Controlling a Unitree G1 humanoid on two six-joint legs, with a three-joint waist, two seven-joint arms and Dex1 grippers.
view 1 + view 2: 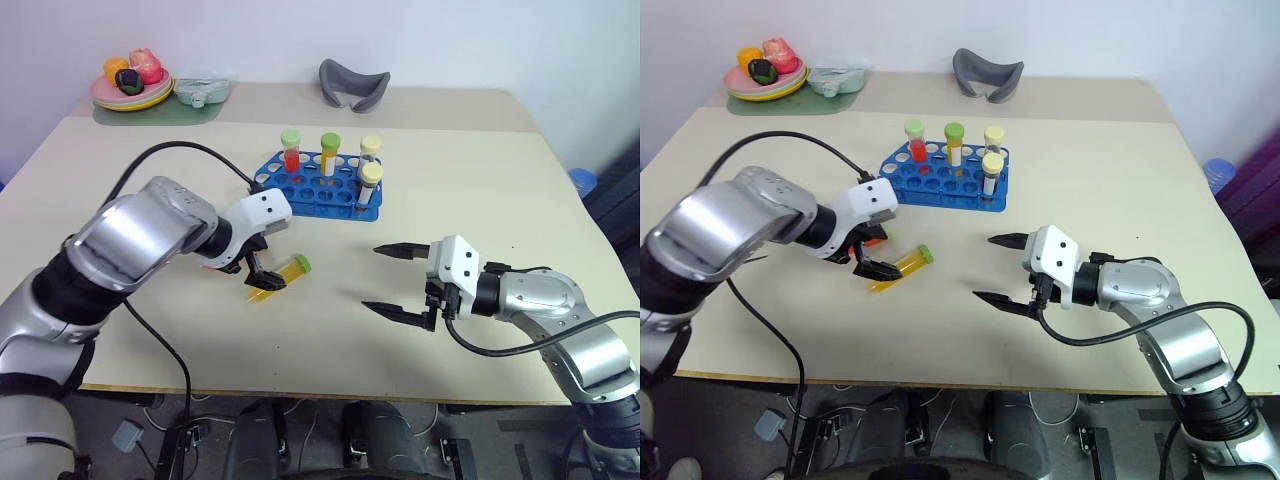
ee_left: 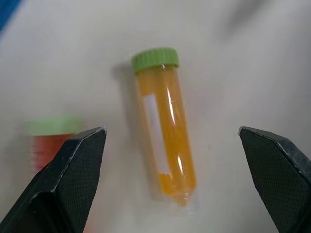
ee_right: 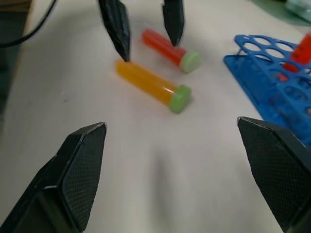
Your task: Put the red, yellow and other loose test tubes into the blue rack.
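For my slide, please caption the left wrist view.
Open left gripper poised over the yellow tube lying on the table.

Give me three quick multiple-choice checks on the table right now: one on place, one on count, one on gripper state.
1. Where is the yellow-orange clear plastic tube with the green cap?
A. Lying on the table under the left gripper
B. Standing in the bright blue plastic rack
C. Held by the right gripper

2. How many capped tubes stand in the rack?
A. Two
B. Four
C. Six

3. How does the left gripper stand?
A. Shut on the tube
B. Open, fingers either side of the tube
C. Shut and empty

Answers:
1 A, it lies flat between the left fingers.
2 B, four caps rise above the rack.
3 B, the wrist view shows gaps both sides.
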